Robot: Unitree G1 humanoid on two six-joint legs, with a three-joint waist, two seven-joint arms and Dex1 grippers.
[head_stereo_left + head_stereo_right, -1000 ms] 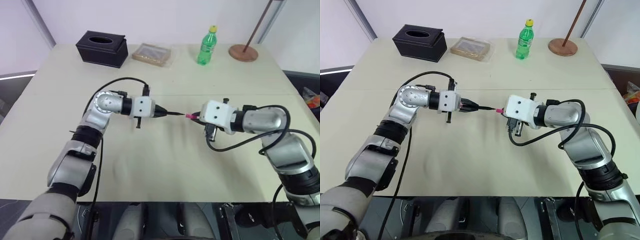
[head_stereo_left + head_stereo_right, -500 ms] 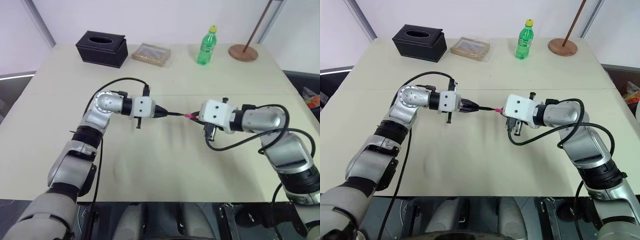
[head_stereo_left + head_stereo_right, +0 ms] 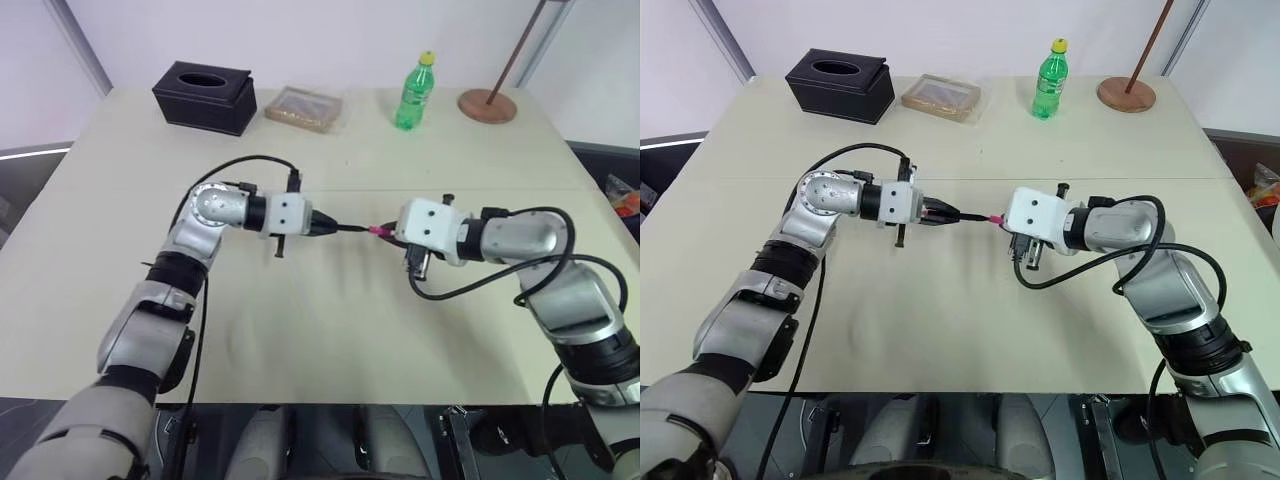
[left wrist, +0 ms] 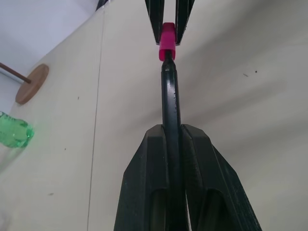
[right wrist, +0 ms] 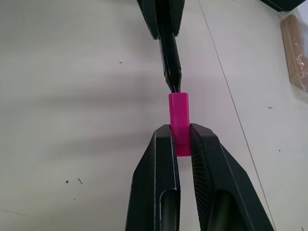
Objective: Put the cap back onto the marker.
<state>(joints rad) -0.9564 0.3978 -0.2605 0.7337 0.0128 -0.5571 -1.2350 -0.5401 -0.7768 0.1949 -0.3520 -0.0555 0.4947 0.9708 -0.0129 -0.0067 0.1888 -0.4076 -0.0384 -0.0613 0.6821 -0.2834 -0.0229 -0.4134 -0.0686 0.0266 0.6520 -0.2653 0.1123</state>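
Note:
Above the middle of the table my two grippers face each other. The thin black marker (image 4: 171, 106) sits clamped in my left gripper (image 3: 327, 227), which is shut on it, its tip pointing right. My right gripper (image 5: 182, 137) is shut on the bright pink cap (image 5: 179, 115). The marker's (image 5: 169, 53) tip just enters the cap's open mouth. From the head, the cap (image 3: 379, 232) shows as a pink speck at the marker's (image 3: 350, 229) tip, held a little above the table.
Along the far edge of the beige table (image 3: 300, 330) stand a black tissue box (image 3: 204, 96), a flat wrapped packet (image 3: 303, 108), a green bottle (image 3: 413, 92) and a round wooden stand base (image 3: 486, 104). Black cables loop off both wrists.
My right gripper has crept slightly left with the cap, closing the small gap to the marker's tip. The left arm has crept slightly right.

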